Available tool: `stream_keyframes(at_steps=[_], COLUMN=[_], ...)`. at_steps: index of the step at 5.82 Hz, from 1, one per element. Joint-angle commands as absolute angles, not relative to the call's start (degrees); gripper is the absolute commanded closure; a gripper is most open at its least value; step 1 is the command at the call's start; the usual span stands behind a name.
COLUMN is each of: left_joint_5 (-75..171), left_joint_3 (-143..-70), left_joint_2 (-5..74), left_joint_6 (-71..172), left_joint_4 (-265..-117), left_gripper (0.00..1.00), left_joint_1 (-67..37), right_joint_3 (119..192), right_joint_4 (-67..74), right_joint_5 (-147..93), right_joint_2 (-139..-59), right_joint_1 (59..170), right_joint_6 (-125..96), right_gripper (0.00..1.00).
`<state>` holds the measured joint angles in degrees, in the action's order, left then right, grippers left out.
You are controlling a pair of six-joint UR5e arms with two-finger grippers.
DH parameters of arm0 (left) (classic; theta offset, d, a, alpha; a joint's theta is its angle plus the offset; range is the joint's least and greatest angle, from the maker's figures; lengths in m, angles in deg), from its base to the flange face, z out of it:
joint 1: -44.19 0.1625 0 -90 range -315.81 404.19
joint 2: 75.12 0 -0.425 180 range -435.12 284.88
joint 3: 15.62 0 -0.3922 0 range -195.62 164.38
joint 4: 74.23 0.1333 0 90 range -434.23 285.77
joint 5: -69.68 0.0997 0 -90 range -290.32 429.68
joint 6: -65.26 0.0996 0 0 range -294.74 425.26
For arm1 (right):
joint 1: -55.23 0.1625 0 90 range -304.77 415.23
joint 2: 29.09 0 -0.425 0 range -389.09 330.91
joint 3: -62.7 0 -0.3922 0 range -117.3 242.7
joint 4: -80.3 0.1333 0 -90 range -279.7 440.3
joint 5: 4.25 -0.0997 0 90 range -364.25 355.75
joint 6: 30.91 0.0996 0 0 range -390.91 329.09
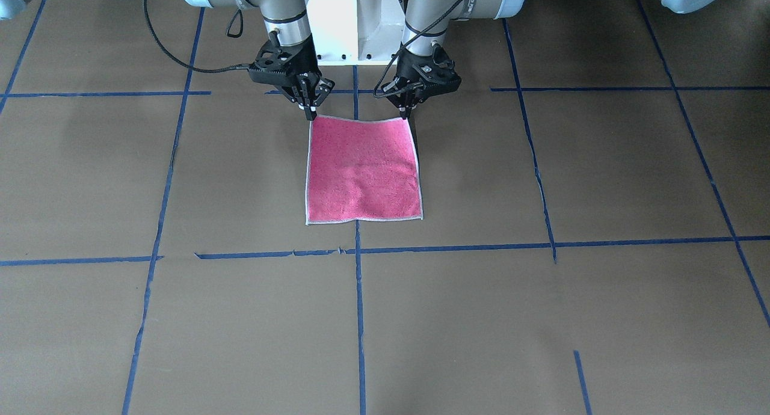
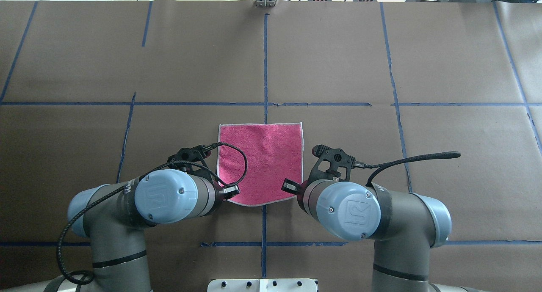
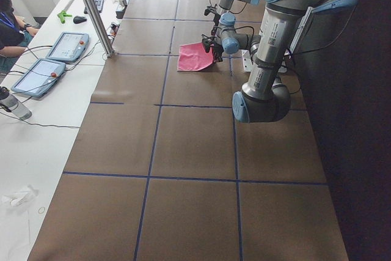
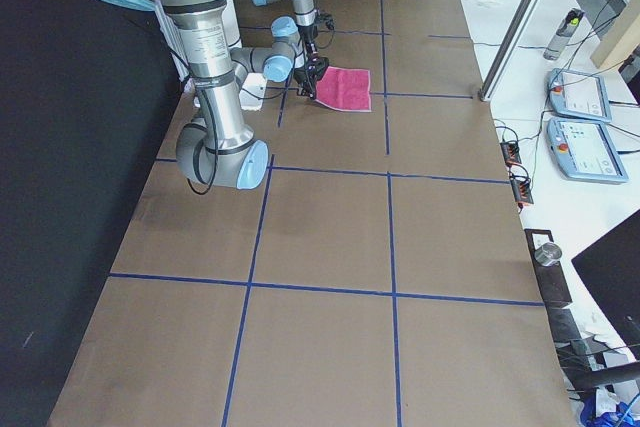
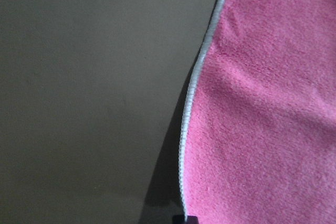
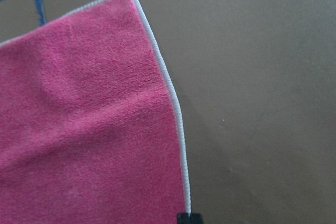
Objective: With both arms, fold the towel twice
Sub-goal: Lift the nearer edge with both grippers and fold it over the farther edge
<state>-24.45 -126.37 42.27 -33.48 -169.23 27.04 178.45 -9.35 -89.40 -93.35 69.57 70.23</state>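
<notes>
The towel [image 1: 363, 168] lies pink face up with pale stitched edging, near the robot's base at the table's middle; it also shows in the overhead view [image 2: 262, 161]. My left gripper [image 1: 407, 112] is shut on the towel's corner nearest the robot on its side. My right gripper [image 1: 310, 113] is shut on the other near corner. Both near corners are raised slightly, and the far edge rests on the table. The left wrist view shows the towel's edge [image 5: 190, 103] with a shadow under it. The right wrist view shows the opposite edge [image 6: 176, 114].
The brown table cover [image 1: 541, 319] is marked with blue tape lines [image 1: 359, 319]. The white pedestal base [image 1: 355, 24] stands just behind the grippers. Tablets [image 3: 64, 47] and a metal post [image 3: 91, 10] stand on the white bench past the table's far edge.
</notes>
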Motion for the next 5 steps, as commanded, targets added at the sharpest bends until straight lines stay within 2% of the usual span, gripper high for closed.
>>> stream_keyframes(at_steps=[1, 3, 5], left_joint_5=[-29.08, -28.59, -28.67], left_joint_3=[-135.62, -136.04, -130.53], left_joint_2=[42.3, 42.47, 44.3], left_joint_6=[-33.09, -31.96, -28.8], left_joint_4=[-160.94, -159.75, -160.36], left_gripper=[1.0, 1.0, 1.0], left_joint_1=[25.3, 25.21, 22.85], right_joint_3=[186.26, 184.36, 179.18], right_joint_4=[-15.76, -15.77, -15.06], right_joint_5=[-90.38, -90.47, -89.86], right_joint_2=[-93.16, -93.42, -93.07], right_joint_1=[70.08, 69.91, 69.99], right_joint_6=[70.16, 70.08, 70.08], right_gripper=[1.0, 1.0, 1.0])
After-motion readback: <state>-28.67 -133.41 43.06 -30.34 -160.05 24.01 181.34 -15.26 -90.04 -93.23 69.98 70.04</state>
